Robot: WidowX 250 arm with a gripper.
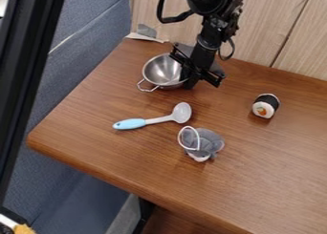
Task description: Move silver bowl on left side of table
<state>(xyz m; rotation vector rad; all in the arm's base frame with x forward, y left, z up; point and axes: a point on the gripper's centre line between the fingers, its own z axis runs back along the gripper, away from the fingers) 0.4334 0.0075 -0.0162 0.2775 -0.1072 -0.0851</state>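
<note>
The black gripper (190, 80) hangs low at the back of the table, against the right side of the silver bowl (161, 69). Upright on the wooden table (102, 118), the bowl has a wire handle that points toward the front left. Part of its right rim is hidden behind the gripper. Whether the rim is held cannot be made out.
In front of the bowl lies a ladle (150, 122) with a light blue handle. A grey plush toy (204, 144) with a white loop is nearer the front edge. A sushi-roll toy (266, 106) stands to the right. Wooden panels (281, 27) rise behind the table.
</note>
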